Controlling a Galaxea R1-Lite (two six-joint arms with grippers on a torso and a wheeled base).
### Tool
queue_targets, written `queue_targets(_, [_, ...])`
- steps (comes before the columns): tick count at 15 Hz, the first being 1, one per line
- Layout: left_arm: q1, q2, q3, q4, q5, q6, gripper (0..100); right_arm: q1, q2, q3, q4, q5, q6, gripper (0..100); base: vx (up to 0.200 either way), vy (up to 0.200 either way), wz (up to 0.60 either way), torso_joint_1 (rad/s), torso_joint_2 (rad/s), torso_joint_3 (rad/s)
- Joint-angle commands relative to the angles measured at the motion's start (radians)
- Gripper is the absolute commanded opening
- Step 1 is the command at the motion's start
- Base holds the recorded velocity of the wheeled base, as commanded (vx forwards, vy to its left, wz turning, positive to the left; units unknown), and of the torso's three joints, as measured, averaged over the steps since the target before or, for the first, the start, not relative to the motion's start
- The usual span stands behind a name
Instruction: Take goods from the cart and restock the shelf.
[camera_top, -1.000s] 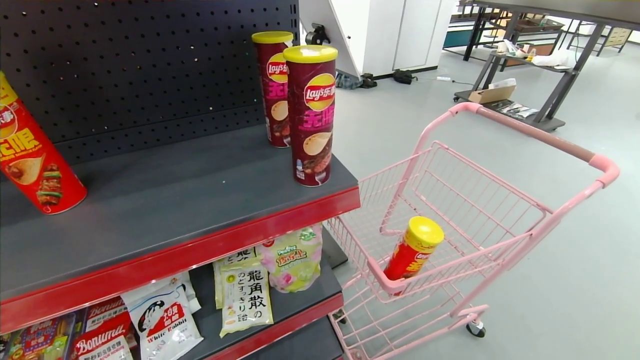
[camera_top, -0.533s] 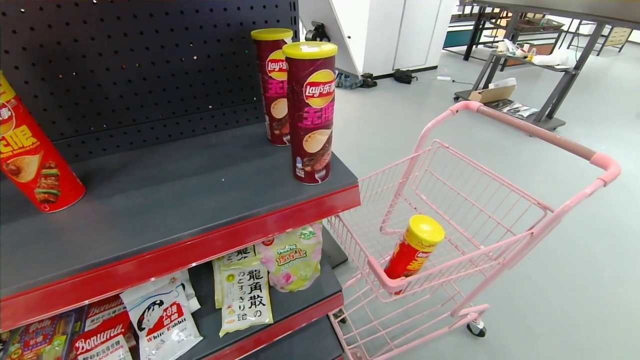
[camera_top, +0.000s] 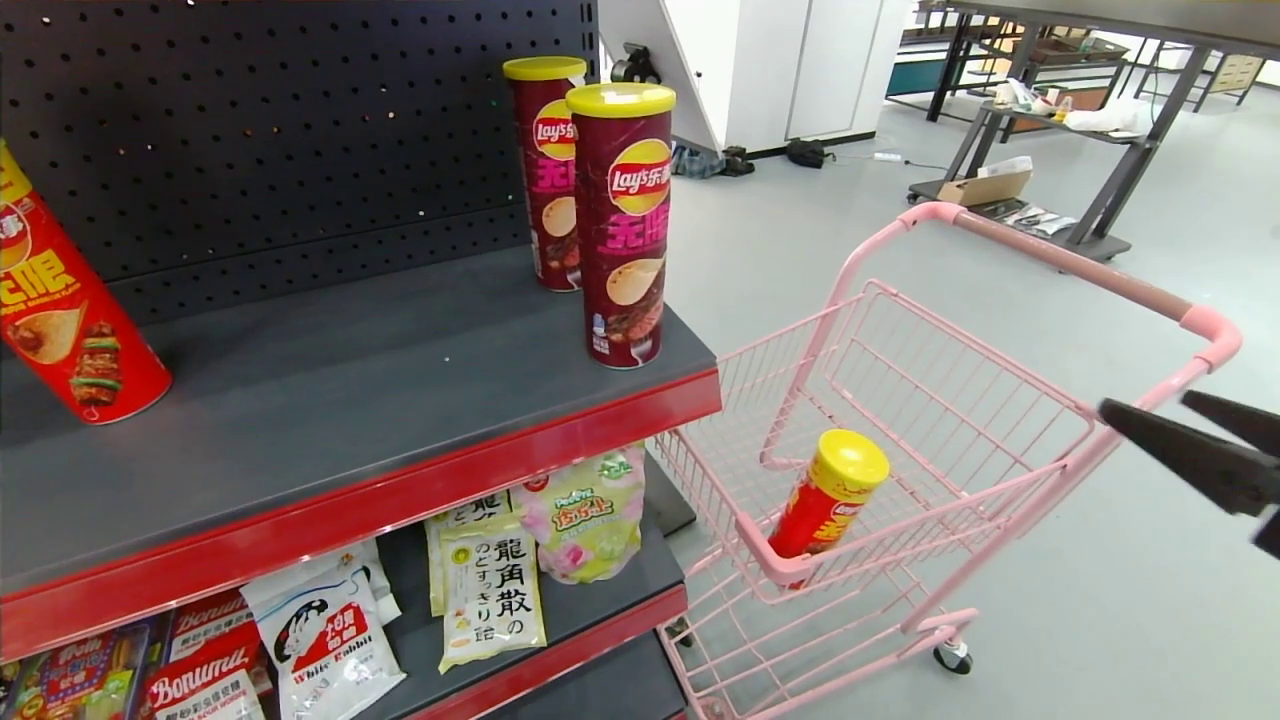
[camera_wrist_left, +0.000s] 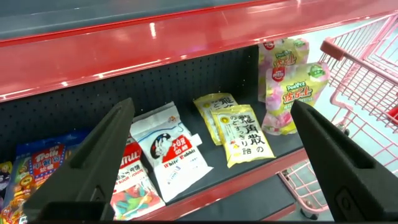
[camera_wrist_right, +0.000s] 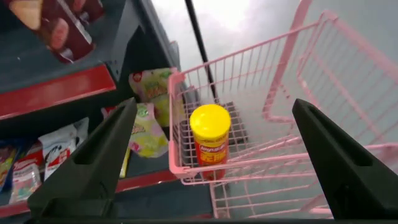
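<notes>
Since half a second ago: right gripper (camera_top: 1142, 400) has come in at the right edge of the head view, beside the cart's (camera_top: 1060, 255) handle end. Nothing else moved.

- Right gripper: fingers spread wide, nothing between them. The wrist view looks down past them into the cart basket.
- Left gripper (camera_wrist_left: 212, 104): fingers also wide apart, empty, sitting in front of the lower shelf level and facing the snack bags (camera_wrist_left: 168, 152).
- Red can (camera_top: 825, 500): in the pink cart, yellow lid up, at the basket corner nearest the shelf (camera_top: 350, 380), against the front rim (looks a bit tilted from the head, straight from the wrist, can't tell which). Well apart from both grippers.
- Top shelf board: two maroon cans upright at the right end, front one (camera_top: 622, 230) close to the red edge, rear one (camera_top: 545, 170) just behind it and nearer the pegboard. Another red can (camera_top: 60, 310) stands at the far left end; a wide bare stretch of board lies between.
- Lower level: white bag, yellow bags (camera_top: 490, 590), a green-pink bag (camera_top: 585, 515) nearest the cart.
</notes>
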Motion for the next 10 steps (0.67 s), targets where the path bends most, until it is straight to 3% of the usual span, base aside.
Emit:
queue_targets(1, [0.0, 0.0, 0.0, 0.0, 0.0, 0.0, 100, 0.038, 0.435, 0.025, -0.206, 0.065, 0.027, 100, 0.0, 0.0, 0.0, 0.0, 0.0, 0.0])
queue_targets(6, [0.0, 0.0, 0.0, 0.0, 0.0, 0.0, 100, 0.173, 0.558, 0.033, -0.281, 0.054, 0.018, 100, 0.0, 0.0, 0.0, 0.0, 0.0, 0.0])
queue_targets(10, [0.0, 0.0, 0.0, 0.0, 0.0, 0.0, 100, 0.191, 0.609, 0.031, -0.299, 0.051, 0.013, 100, 0.0, 0.0, 0.0, 0.0, 0.0, 0.0])
